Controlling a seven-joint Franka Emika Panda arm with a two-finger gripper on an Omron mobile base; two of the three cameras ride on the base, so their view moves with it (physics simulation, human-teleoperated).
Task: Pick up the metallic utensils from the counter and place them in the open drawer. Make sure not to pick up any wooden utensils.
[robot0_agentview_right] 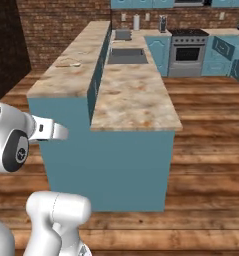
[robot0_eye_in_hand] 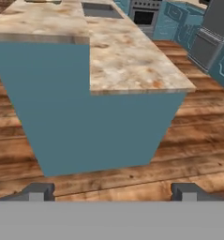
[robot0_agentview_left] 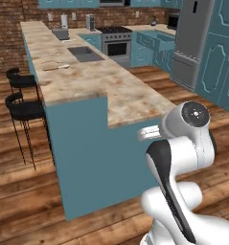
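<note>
utensils: small pale items [robot0_agentview_left: 56,66] lie far off on the raised bar ledge of the counter, near the sink end; also seen in the right base view [robot0_agentview_right: 70,63]. Too small to sort metal from wood here. One looks like a flat tan piece, one has a lighter tip; can't call it.
counter: long beige marbled counter [robot0_agentview_left: 120,95] on a teal base, two levels, the higher bar ledge on the stool side and the lower work top on the kitchen side. Near end faces the robot.
sink: sink [robot0_agentview_left: 85,53] set in the lower top, beyond the midpoint, just past the utensils' side.
open drawer: a teal drawer [robot0_agentview_left: 153,42] appears pulled out on the far cabinet run by the stove; probably the target, not certain at this range.
stools: two black stools [robot0_agentview_left: 21,95] against the bar side.
gripper: gripper [robot0_eye_in_hand: 112,192] spread wide, nothing between the tips, aimed at the counter's teal end panel, well apart from everything.
step in hand: approach, judged; nothing picked up yet.
how to do it well: drive along the counter towards the sink end first, the arm can't reach from here. Get close enough to tell shiny silver from wood before committing. Come down from above, fingers across the thin handle, since flat pieces on stone will slip.
risk: grabbing the wooden one; clipping the raised ledge edge.
</note>
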